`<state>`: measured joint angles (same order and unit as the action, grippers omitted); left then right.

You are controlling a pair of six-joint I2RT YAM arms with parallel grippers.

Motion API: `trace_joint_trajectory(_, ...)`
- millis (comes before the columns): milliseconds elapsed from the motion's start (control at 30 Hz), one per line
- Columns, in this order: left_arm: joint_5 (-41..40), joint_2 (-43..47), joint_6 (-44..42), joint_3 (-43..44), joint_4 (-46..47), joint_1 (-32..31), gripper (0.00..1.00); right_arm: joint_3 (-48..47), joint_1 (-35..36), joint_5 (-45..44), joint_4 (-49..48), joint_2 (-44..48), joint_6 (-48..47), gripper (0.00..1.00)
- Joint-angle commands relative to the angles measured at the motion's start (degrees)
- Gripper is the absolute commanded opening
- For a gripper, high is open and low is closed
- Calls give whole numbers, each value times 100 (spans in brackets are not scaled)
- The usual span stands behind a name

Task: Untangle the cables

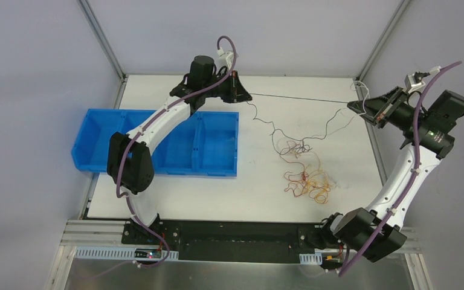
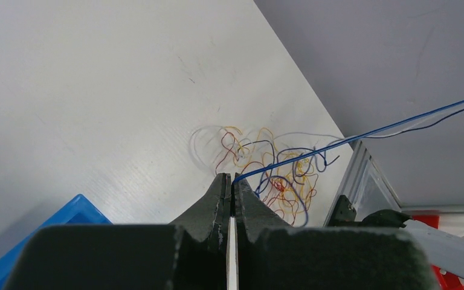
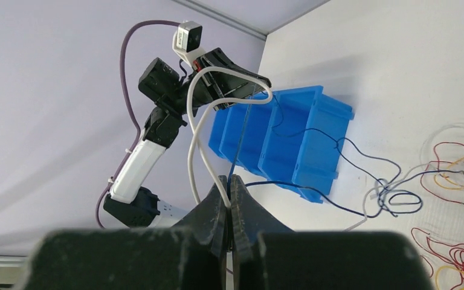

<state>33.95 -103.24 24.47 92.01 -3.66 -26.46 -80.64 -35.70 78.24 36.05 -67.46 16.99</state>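
Red, orange and yellow cables (image 1: 305, 180), dark blue cable (image 2: 350, 139), bright blue bin (image 1: 217, 169), white table (image 1: 175, 196)

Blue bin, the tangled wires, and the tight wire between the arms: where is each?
blue bin (image 1: 217, 145), top view, floor of its rightmost compartment.
tangled wires (image 1: 302, 177), top view, red-orange knot in the heap's middle.
tight wire (image 1: 299, 98), top view, midway along its stretched span.

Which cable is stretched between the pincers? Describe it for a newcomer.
Look near the far edge of the white table, between the left pincer and the right pincer. The dark blue cable runs there in one straight, taut line, pinched at both ends. The other cables lie slack and curly in a pile nearer the arms.
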Motion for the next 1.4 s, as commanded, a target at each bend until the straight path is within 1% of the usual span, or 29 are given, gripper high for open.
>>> trace_joint_trajectory(0, -680, -319, -241, 124, -196, 592, 0, -496, -477, 461, -280, 25, 120, 0)
trace_joint_trajectory(67, -563, -374, -241, 265, -185, 623, 0, -465, -521, 462, -326, 30, 133, 0)
trace_joint_trajectory(133, -274, -385, -171, 464, -87, 618, 0, -346, -531, 440, -319, 63, 35, 8)
trace_joint_trajectory(200, 50, -362, 13, 690, 60, 603, 0, -112, -534, 312, -266, 143, -198, 14)
trace_joint_trajectory(233, 188, -332, 96, 820, 134, 580, 0, -13, -534, 207, -92, 174, -446, 16)
trace_joint_trajectory(267, 351, -298, 167, 975, 203, 554, 0, 12, -530, 41, 357, 180, -984, 17)
trace_joint_trajectory(300, 491, -275, 229, 1147, 245, 523, 0, -35, -491, -238, 948, 158, -1716, 16)
trace_joint_trajectory(333, 678, -268, 301, 1375, 258, 493, 0, -116, -385, -543, 1897, 72, -2520, 14)
trace_joint_trajectory(367, 808, -267, 369, 1597, 253, 457, 0, -193, -96, -983, 2516, -15, -3288, 13)
trace_joint_trajectory(400, 914, -267, 419, 1794, 254, 424, 0, -211, 170, -1435, 2867, -73, -3795, 13)
trace_joint_trajectory(433, 1002, -262, 460, 1984, 260, 382, 0, -120, 468, -1859, 3020, -111, -4094, 13)
trace_joint_trajectory(467, 1089, -266, 500, 2138, 258, 324, 0, 46, 707, -2258, 2979, -108, -4192, 14)
trace_joint_trajectory(533, 1234, -281, 616, 2429, 267, 241, 0, 387, 1080, -2855, 2634, -50, -4063, 14)
trace_joint_trajectory(567, 1281, -289, 654, 2575, 274, 212, 0, 523, 1260, -3157, 2484, -28, -4041, 17)
trace_joint_trajectory(600, 1289, -288, 693, 2671, 274, 177, 0, 625, 1470, -3387, 2351, -29, -4042, 24)
trace_joint_trajectory(633, 1294, -285, 740, 2747, 299, 155, 0, 689, 1644, -3545, 2262, -45, -4053, 35)
trace_joint_trajectory(733, 1429, -330, 823, 3054, 330, 103, 0, 734, 1973, -3521, 1989, -108, -4000, 63)
trace_joint_trajectory(800, 1542, -360, 849, 3254, 344, 44, 0, 734, 2085, -3235, 1638, -58, -3895, 72)
trace_joint_trajectory(900, 1758, -381, 845, 3465, 349, -80, 0, 854, 2345, -2819, 709, 149, -3595, 82)
trace_joint_trajectory(1000, 1841, -381, 855, 3570, 349, -209, 0, 980, 2970, -2751, -216, 263, -3246, 86)
trace_joint_trajectory(1133, 1818, -396, 972, 3686, 571, -296, 0, 1146, 3988, -3048, -1353, 210, -2852, 90)
trace_joint_trajectory(1233, 1788, -431, 1153, 3793, 685, -305, 0, 1394, 4759, -3555, -2223, 152, -2692, 93)
trace_joint_trajectory(1367, 1751, -409, 1310, 3830, 829, -346, 0, 1741, 5359, -4478, -3636, -45, -2518, 94)
